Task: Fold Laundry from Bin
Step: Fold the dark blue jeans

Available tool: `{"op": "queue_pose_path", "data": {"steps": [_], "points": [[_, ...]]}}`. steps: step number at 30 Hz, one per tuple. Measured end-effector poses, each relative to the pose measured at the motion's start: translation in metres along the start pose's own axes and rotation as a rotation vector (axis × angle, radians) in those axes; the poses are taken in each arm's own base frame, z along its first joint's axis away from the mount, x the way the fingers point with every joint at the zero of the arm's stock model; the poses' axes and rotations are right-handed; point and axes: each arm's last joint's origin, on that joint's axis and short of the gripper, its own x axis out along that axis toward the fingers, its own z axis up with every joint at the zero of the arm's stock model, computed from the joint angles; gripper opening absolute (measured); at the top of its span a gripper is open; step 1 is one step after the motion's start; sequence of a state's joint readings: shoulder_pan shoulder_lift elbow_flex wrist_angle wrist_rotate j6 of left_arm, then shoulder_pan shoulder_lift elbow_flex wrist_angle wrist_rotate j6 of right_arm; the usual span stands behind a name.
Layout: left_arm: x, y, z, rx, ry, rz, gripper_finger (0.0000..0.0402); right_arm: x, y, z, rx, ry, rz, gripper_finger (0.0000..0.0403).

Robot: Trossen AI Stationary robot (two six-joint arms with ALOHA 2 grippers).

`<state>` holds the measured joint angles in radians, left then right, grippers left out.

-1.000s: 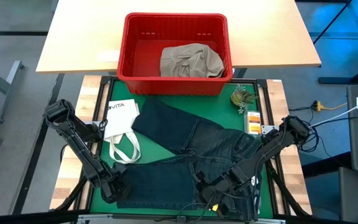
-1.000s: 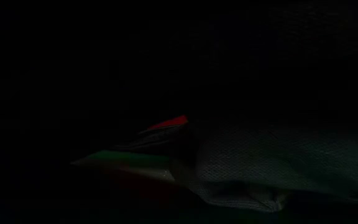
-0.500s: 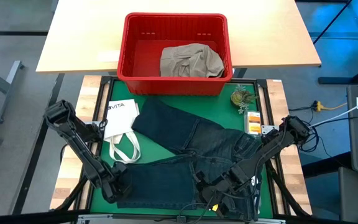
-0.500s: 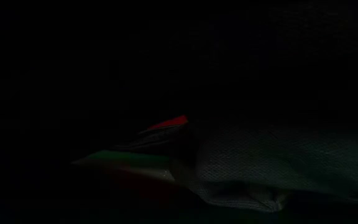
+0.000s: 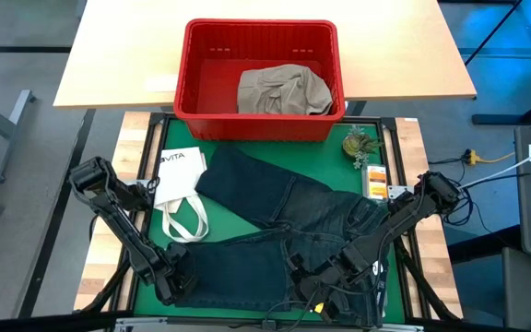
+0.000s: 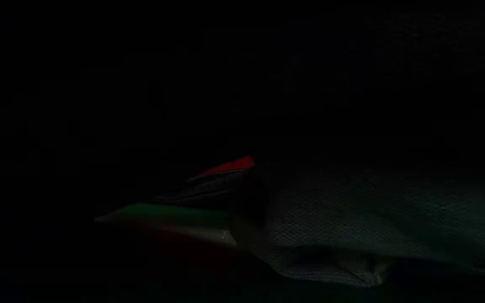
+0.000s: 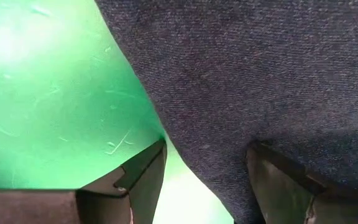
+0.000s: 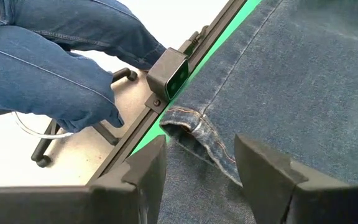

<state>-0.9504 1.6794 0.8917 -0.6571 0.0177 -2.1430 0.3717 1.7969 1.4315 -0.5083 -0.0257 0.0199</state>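
Dark blue jeans (image 5: 275, 231) lie spread on the green mat (image 5: 155, 235), one leg reaching toward the bin (image 5: 184, 101), the other running along the near edge. A khaki garment (image 5: 282, 90) rests inside the red bin. My left gripper (image 5: 178, 279) points down, open, at the left end of the near leg. In the left wrist view it (image 7: 207, 180) straddles the cloth's edge (image 7: 160, 118). My right gripper (image 5: 313, 277) hangs open over the jeans near the front edge, above a stitched hem (image 8: 191, 127). My left gripper comes from above with one finger (image 7: 145, 174) over the bare mat and the other (image 7: 284, 180) over the denim, the jeans' edge between them. Whether the fingertips touch the cloth or the mat I cannot tell.
A white tote bag (image 5: 178, 184) lies on the mat left of the jeans. A small plant (image 5: 358, 143) and orange packets (image 5: 374, 180) sit at the far right. Beyond the near edge a person's legs (image 8: 55, 62) show. Cloth (image 6: 377, 227) blocks the low view.
My left gripper has sunk toward the mat and shifted slightly toward the left end of the jeans' near leg. The jeans and my right gripper have kept still.
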Motion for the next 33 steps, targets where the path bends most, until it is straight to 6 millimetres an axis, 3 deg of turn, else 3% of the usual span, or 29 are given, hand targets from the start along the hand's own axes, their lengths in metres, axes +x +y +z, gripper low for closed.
{"op": "queue_pose_path", "data": {"steps": [6,13,18,33], "points": [[0.001,-0.001,0.0,0.003,0.004,-0.012,0.0177,0.0,0.0,0.0,0.0,0.0,0.0,0.0189],[0.001,-0.003,-0.001,0.003,0.008,-0.035,0.0088,0.0,0.0,0.0,0.0,0.0,0.0,0.0189],[-0.005,-0.002,-0.001,0.0,0.027,-0.055,0.0018,-0.011,0.0,0.0,0.0,0.011,-0.018,0.0189],[-0.077,0.008,0.006,0.003,0.142,-0.317,0.0006,-0.059,-0.003,-0.008,0.042,0.067,-0.158,0.0189]]}}
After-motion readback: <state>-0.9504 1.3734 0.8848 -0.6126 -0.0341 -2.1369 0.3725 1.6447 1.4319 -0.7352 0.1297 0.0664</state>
